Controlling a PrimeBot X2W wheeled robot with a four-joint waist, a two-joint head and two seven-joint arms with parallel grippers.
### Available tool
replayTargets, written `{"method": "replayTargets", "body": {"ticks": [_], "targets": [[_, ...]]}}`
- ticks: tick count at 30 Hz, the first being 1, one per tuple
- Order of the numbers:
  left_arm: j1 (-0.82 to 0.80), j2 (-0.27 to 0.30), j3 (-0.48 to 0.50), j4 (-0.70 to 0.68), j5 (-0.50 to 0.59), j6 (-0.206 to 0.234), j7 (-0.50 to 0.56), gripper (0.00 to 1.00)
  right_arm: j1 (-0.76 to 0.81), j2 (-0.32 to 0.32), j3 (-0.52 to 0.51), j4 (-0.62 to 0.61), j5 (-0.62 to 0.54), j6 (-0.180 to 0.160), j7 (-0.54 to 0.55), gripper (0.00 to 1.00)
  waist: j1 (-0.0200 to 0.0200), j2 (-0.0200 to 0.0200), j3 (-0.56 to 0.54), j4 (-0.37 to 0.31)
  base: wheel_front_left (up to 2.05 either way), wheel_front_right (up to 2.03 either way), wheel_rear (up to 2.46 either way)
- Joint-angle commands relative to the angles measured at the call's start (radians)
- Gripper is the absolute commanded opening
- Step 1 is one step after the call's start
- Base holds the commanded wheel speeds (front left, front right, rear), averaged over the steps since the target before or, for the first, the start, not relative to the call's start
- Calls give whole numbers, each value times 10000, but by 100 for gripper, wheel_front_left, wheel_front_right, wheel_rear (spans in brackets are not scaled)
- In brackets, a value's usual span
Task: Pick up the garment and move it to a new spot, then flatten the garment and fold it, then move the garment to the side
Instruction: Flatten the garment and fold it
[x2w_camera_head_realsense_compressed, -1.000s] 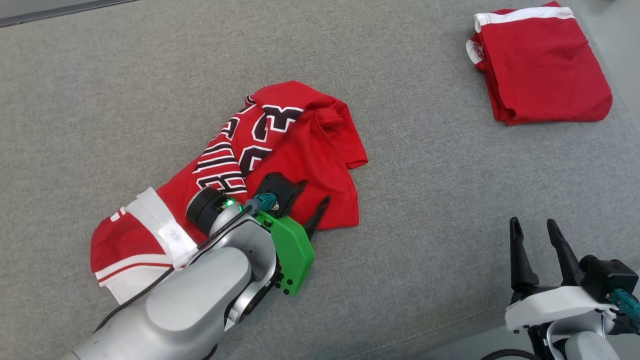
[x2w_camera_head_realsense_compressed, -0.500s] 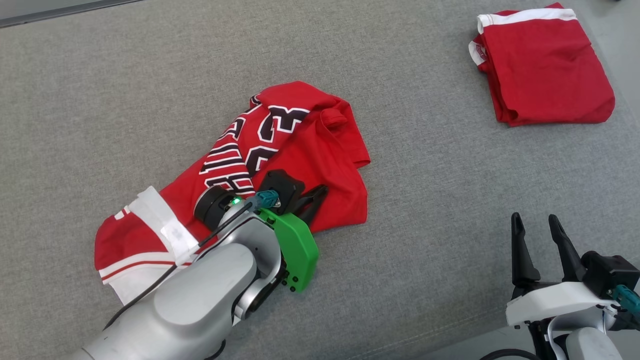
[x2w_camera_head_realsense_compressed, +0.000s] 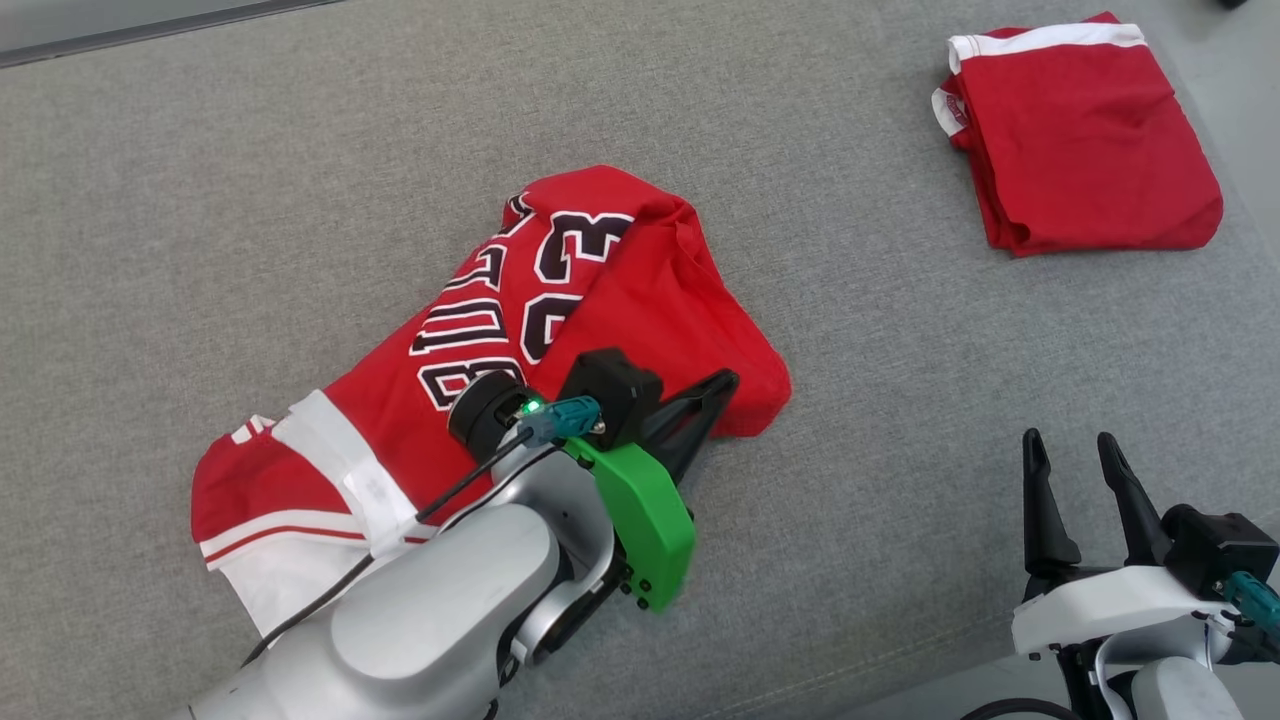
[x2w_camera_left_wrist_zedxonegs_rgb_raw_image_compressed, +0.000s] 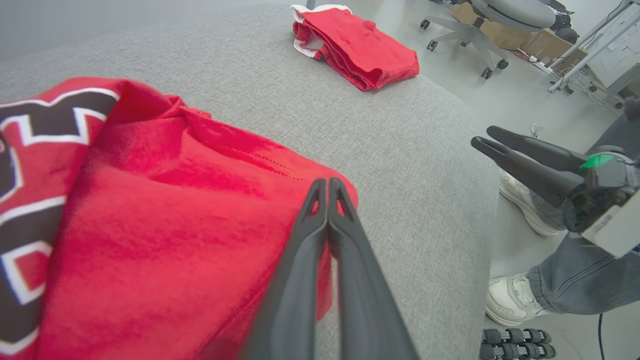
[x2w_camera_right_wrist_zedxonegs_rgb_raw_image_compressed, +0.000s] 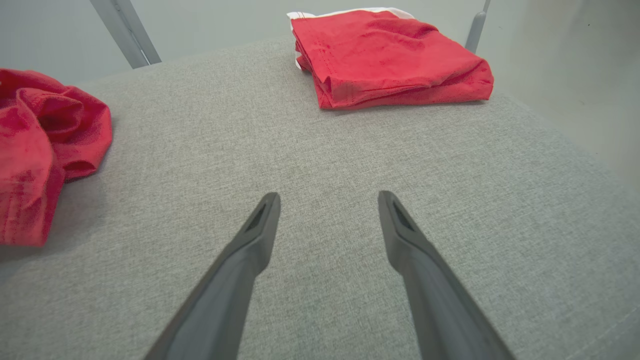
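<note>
1. Where the left gripper (x2w_camera_head_realsense_compressed: 728, 381) meets the jersey (x2w_camera_head_realsense_compressed: 620, 300), its two long dark fingers are pressed flat together. They pinch the plain red edge of the cloth at the corner nearest the folded red shirt (x2w_camera_head_realsense_compressed: 1085, 140).
2. The right gripper (x2w_camera_head_realsense_compressed: 1067, 445) has its fingers spread well apart and grips nothing. It hangs over bare upholstery (x2w_camera_head_realsense_compressed: 250, 200), nearer the robot than the folded red shirt and well apart from it.
3. The jersey lies crumpled on the upholstery, well apart from the folded red shirt, on the robot's left of it and nearer the robot. Its pinched corner is drawn out to a point toward that shirt.
4. The jersey is a soft, matte red knit with black letters and numerals outlined in white. A stitched hem line runs beside the closed fingers. The end farthest from the folded red shirt carries broad white bands and a thin red stripe.
5. The folded red shirt is a rough rectangle of several layers, with white trim along its far edge.
6. The upholstery is grey, finely woven and flecked, and flat with a rounded edge.
7. The fingers are smooth dark plastic, each tapering to a narrow tip with a slotted hollow near it. A glossy green cover (x2w_camera_head_realsense_compressed: 645, 520) sits on the left wrist above a rounded silver forearm (x2w_camera_head_realsense_compressed: 440, 610).
</note>
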Motion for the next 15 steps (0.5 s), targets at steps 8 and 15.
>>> {"method": "replayTargets", "body": {"ticks": [8,15], "targets": [[473,136,-401,-811,230,173,223,0,14,-31,-12,59,28,-13,-12,100,0,-1,42,-83,0,0,0],[1355,77,-836,-680,9,-170,310,0,-37,-29,-52,53,79,-13,-12,100,0,-1,132,-107,0,0,0]]}}
